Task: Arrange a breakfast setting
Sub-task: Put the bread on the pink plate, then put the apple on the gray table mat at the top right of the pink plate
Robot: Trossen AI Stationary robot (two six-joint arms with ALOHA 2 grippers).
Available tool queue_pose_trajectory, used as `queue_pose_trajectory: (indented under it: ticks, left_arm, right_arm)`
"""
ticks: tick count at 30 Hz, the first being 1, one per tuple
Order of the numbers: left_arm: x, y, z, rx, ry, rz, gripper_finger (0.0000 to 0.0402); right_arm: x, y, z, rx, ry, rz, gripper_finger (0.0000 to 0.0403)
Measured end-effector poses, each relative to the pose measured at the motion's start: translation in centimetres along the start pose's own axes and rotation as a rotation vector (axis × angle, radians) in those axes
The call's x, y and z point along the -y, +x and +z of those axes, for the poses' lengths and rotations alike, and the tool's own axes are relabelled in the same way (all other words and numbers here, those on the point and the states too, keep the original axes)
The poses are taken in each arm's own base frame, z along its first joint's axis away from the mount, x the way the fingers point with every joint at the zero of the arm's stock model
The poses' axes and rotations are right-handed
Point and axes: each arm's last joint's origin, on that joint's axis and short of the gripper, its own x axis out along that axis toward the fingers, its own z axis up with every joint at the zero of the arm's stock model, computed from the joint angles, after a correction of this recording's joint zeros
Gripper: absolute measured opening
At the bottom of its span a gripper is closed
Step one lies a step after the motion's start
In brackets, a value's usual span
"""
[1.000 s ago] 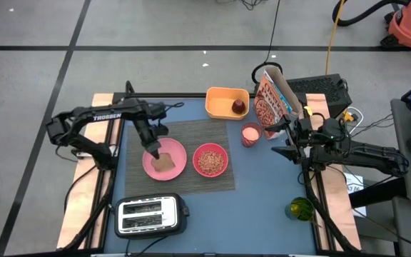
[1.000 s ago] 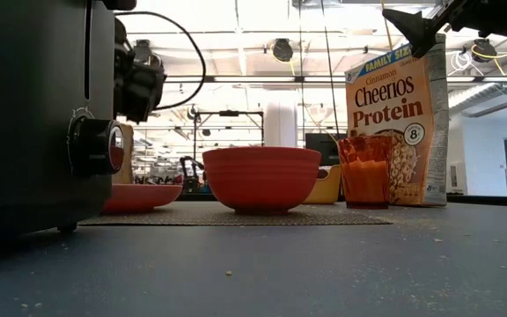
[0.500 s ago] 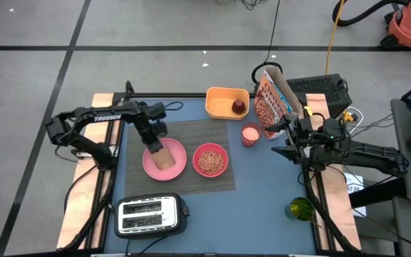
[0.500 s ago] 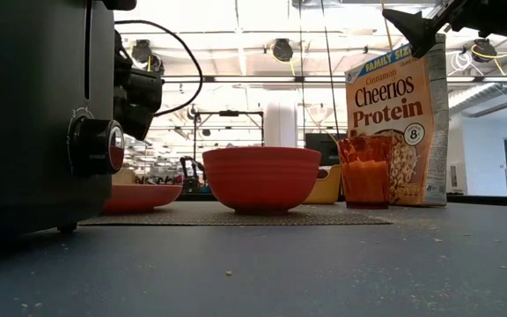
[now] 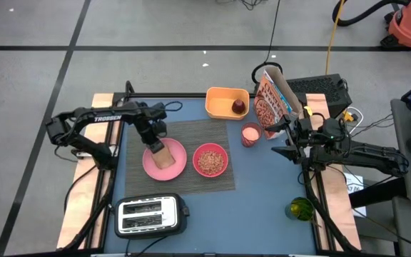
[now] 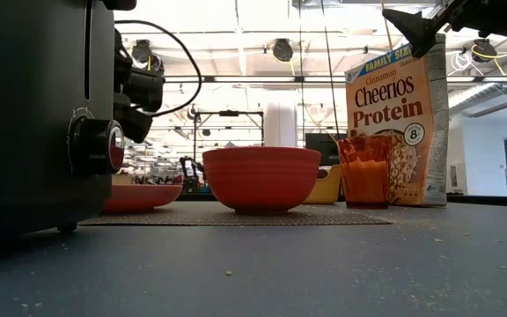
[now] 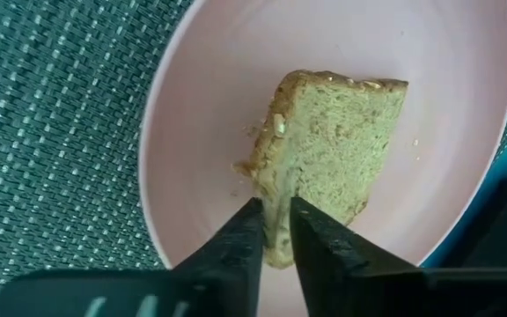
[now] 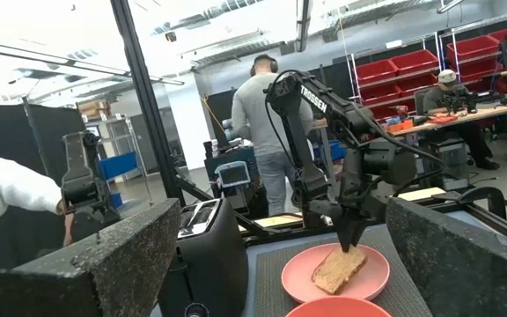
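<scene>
A brown toast slice (image 5: 165, 158) is on the flat pink plate (image 5: 177, 169), which sits on the left part of the grey woven placemat (image 5: 191, 135). My left gripper (image 5: 154, 147) is opening, letting go of the toast on the plate. The pink bowl (image 5: 210, 160), filled with cereal, sits on the placemat to the right of the plate. The small dark red fruit (image 5: 238, 107) lies in a yellow container (image 5: 223, 102) at the far edge. My right gripper (image 5: 278, 139) waits open at the right, above the table. No gold spoon shows. My left gripper has the toast's upper crust edge (image 7: 275, 207) between its two fingers (image 7: 246, 231). The fingers come from above, pointing down. The toast lies on the plate (image 7: 201, 88) below them.
A black-and-silver toaster (image 5: 150, 214) stands at the near edge, left of centre. A cereal box (image 5: 270, 100) and a pink cup (image 5: 250, 133) stand right of the placemat. A green object (image 5: 300, 208) lies at the near right corner. People show in the room beyond the table (image 8: 267, 132).
My left gripper has sunk a little over the plate, with the toast still between its fingers.
</scene>
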Motion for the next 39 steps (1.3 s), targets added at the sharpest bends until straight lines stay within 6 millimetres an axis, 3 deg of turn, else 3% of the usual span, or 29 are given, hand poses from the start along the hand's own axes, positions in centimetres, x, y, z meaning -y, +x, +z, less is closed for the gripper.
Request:
queue_pose_trajectory:
  ticks: [13,19,25,29,36,39]
  left_arm:
    - [1.0,0.4,0.3,0.030,0.038,-0.005,0.0204]
    - [1.4,-0.4,0.9,0.058,0.043,-0.008,0.0211]
    - [2.8,-3.0,2.8,0.166,0.027,-0.027,0.0212]
    - [4.3,-5.1,5.4,0.399,0.064,-0.082,0.0212]
    - [7.1,-9.6,10.7,1.093,0.297,-0.260,0.0212]
    - [7.4,-9.7,12.5,1.174,0.305,-0.300,0.0212]
  right_arm:
    - [0.0,0.0,0.0,0.000,0.000,0.000,0.0393]
    - [0.0,0.0,0.0,0.000,0.000,0.000,0.0393]
    - [0.0,0.0,0.0,0.000,0.000,0.000,0.0393]
    - [0.0,0.0,0.0,0.000,-0.011,0.000,0.0393]
    - [0.0,0.0,0.0,0.000,-0.034,0.000,0.0393]
    - [0.0,0.0,0.0,0.000,-0.034,0.000,0.0393]
